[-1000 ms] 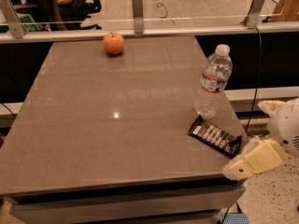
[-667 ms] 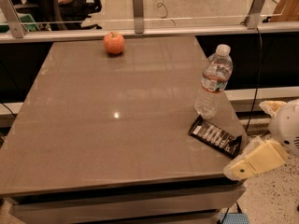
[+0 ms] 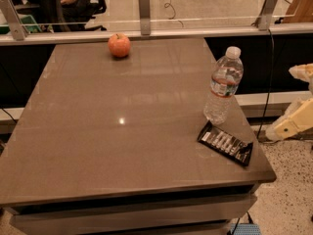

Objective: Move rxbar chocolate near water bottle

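Note:
The rxbar chocolate (image 3: 225, 143), a flat black wrapper with white print, lies on the brown table (image 3: 112, 146) near its front right corner. The water bottle (image 3: 223, 84), clear with a white cap and a white-and-red label, stands upright just behind the bar, a small gap apart. My gripper (image 3: 299, 98) is off the table's right side, beyond the edge, at about the bottle's level. Its cream fingers (image 3: 289, 124) stand apart and hold nothing.
A red apple (image 3: 119, 45) sits at the table's far edge, left of centre. A glass barrier with metal posts (image 3: 144, 11) runs behind the table. A cable (image 3: 268, 77) hangs at the right. The speckled floor (image 3: 288, 195) lies below the gripper.
My gripper has drawn back to the right and upward, away from the table's front right corner and the bar. The bar, bottle and apple have not moved.

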